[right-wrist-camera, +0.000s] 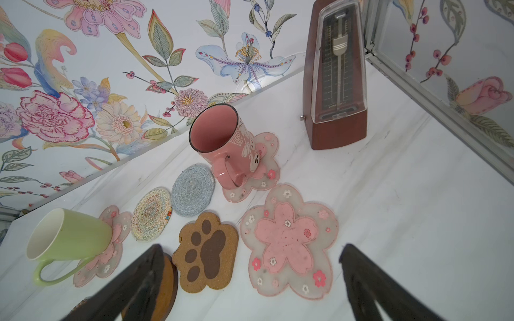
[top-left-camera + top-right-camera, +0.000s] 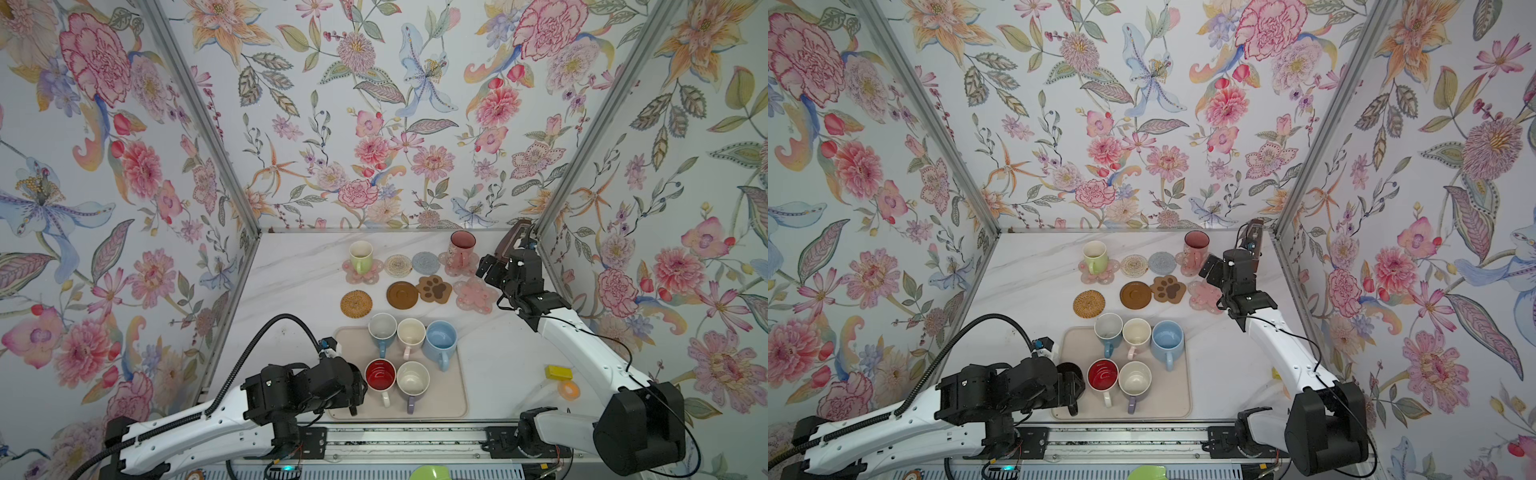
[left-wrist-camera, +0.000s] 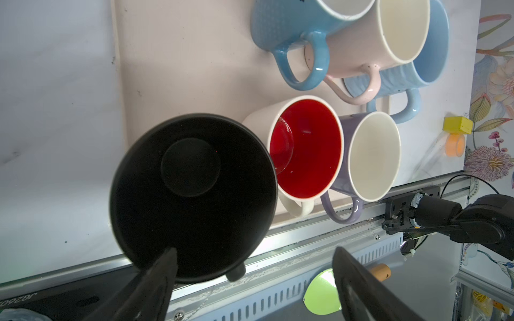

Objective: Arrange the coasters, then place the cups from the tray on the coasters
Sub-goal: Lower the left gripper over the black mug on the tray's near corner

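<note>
Tray (image 2: 451,401): five upright mugs, black mug (image 3: 192,194) at its edge.
Flower coasters (image 2: 351,277): green mug (image 2: 360,257), pink mug (image 2: 462,248).
Left fingers (image 3: 155,283): wide, by the black rim.
Right fingers (image 1: 370,286): wide, empty.

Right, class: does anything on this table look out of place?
A wooden metronome stands in the back corner near the pink mug, and a yellow block lies right of the tray; neither is cup or coaster.
</note>
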Motion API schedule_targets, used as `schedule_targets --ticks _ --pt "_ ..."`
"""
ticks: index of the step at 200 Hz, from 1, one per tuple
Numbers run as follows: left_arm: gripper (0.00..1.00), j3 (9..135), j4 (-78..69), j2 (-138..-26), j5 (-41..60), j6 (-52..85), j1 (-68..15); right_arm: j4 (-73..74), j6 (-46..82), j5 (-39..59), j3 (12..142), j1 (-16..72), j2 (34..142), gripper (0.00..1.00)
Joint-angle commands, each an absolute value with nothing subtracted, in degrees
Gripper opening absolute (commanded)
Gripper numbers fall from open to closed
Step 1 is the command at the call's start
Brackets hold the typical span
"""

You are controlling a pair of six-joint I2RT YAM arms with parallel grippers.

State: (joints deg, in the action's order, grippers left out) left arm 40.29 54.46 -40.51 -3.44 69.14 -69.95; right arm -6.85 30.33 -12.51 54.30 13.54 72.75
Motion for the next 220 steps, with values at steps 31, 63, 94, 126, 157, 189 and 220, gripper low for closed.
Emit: schedule_targets --ticks 31,63,94,126,157,189,220 --pt "0.86 38.46 58.84 -41.04 -4.52 70.60 -71.45 -7.93 31.03 -14.15 53.45 14.41 72.78 0.99" --pt "0.87 41.75 60.71 -41.90 -8.09 68.98 -71.54 -7.39 31.09 -14.07 53.38 14.42 72.82 0.99" --pt "0.89 45.20 61.07 -43.72 -11.90 67.31 -71.46 -7.29 30.94 -13.50 53.81 14.46 73.43 0.99" --pt "0.90 46.11 60.63 -44.74 -12.81 67.22 -71.45 -7.32 30.81 -13.37 53.88 14.42 73.40 0.99" --pt "0.88 47.46 61.70 -43.98 -11.62 69.81 -71.44 -7.23 30.54 -13.50 53.77 14.39 73.47 0.99" --pt "0.86 50.94 66.54 -46.32 -8.51 72.45 -71.52 -7.24 30.15 -13.32 53.92 14.33 73.75 0.99" --pt "0.84 55.79 70.89 -49.12 -8.42 73.68 -71.59 -6.94 29.63 -13.04 53.88 14.29 74.33 0.99"
